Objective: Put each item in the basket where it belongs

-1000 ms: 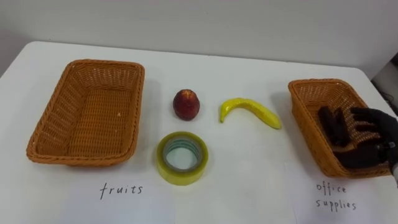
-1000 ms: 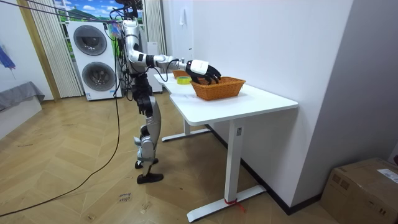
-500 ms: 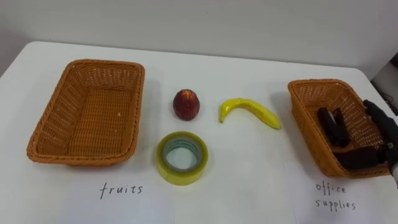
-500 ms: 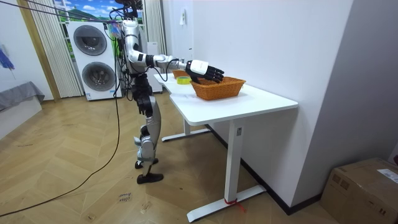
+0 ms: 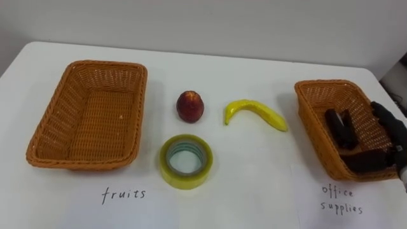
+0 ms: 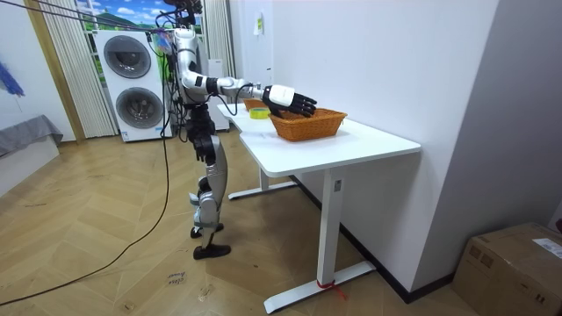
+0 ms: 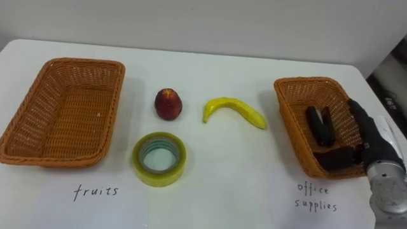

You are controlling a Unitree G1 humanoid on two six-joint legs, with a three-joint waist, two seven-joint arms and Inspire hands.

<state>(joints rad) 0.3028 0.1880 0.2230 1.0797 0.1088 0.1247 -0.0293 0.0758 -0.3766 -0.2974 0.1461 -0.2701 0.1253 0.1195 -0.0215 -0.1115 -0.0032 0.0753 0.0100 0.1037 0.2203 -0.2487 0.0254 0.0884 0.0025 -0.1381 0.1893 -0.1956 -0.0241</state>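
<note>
The right hand (image 7: 372,143) hovers, fingers straight and holding nothing, over the right basket (image 7: 287,121) (a dark object (image 7: 317,126) lies inside).

Bright, even light covers the table (image 5: 254,165) (shadows soft and faint).

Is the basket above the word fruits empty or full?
Empty: the left basket shows bare wicker inside; the red fruit and banana lie on the table.
</note>
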